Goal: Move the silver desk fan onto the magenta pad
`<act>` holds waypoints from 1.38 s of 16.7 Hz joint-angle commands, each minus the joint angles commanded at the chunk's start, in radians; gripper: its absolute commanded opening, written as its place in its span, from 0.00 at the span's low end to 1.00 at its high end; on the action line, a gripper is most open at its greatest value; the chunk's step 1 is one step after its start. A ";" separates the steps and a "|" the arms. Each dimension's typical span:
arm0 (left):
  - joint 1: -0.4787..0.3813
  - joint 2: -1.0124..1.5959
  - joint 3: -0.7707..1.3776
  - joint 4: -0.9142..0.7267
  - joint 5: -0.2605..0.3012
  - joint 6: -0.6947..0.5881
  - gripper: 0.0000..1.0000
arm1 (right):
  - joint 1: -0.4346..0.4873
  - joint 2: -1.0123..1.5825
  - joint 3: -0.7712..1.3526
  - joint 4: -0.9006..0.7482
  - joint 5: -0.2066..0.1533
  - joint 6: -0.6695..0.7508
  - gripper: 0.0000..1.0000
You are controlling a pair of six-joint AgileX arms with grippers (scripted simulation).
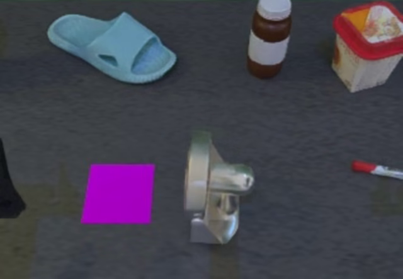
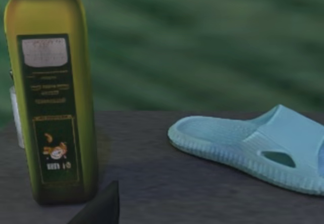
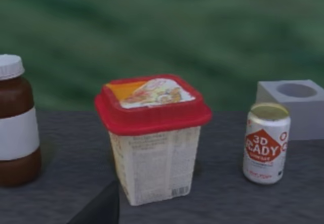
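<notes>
Our silver desk fan (image 1: pixel 215 191) stands mid-table just right of the magenta pad (image 1: pixel 119 193), apart from it; our left arm (image 1: pixel 9 191) waits nearer, so we cannot tell either gripper's spread.

One fan (image 1: pixel 214 187), one pad (image 1: pixel 118 193), one slipper (image 1: pixel 113 46), one jar (image 1: pixel 269 34), one tub (image 1: pixel 368 45).

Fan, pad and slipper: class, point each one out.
fan (image 1: pixel 217 191), top view, on its motor housing.
pad (image 1: pixel 119 193), top view, at its middle.
slipper (image 1: pixel 116 45), top view, on its strap.
</notes>
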 joint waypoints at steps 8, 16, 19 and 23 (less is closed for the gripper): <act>-0.102 0.219 0.209 -0.206 -0.003 -0.078 1.00 | 0.000 0.000 0.000 0.000 0.000 0.000 1.00; -0.387 0.975 0.942 -0.754 -0.001 -0.341 1.00 | 0.000 0.000 0.000 0.000 0.000 0.000 1.00; -0.500 1.286 1.253 -0.961 0.003 -0.447 1.00 | 0.000 0.000 0.000 0.000 0.000 0.000 1.00; -0.634 1.650 1.604 -1.214 0.005 -0.568 1.00 | 0.000 0.000 0.000 0.000 0.000 0.000 1.00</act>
